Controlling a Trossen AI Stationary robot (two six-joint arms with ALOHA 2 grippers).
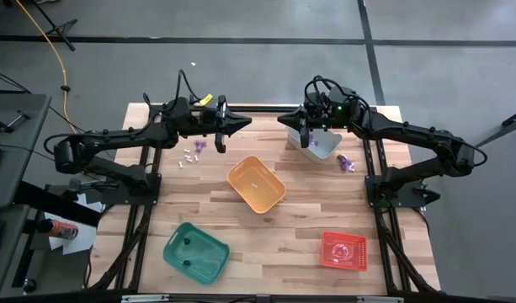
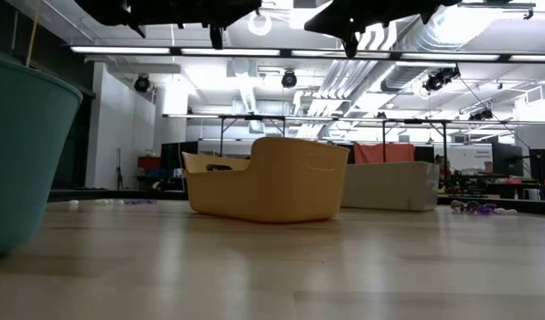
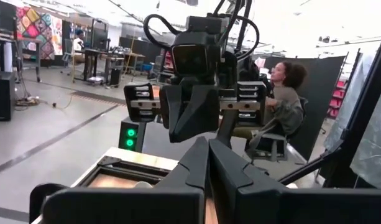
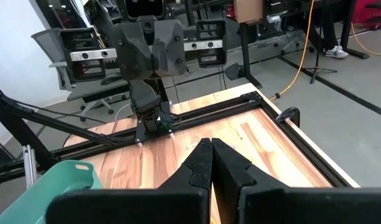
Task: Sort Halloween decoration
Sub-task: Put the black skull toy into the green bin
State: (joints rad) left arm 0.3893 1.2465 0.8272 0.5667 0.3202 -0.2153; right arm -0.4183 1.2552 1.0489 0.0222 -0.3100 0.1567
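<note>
Small purple and whitish trinkets (image 1: 193, 152) lie loose on the desk (image 1: 266, 236) near the left claw (image 1: 243, 121), more purple ones (image 1: 347, 163) beside the grey bin (image 1: 323, 146), so sorting looks barely begun, both claws clenched empty, right claw (image 1: 284, 120) hovering opposite.

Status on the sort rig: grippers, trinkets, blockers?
Left gripper and right gripper shut, empty, raised. Trinkets unsorted beside the orange bin. Nothing blocking.

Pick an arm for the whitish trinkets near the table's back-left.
Left, probably. The left gripper, shut and empty, hangs close to the whitish trinkets; the right gripper is across by the grey bin.
</note>
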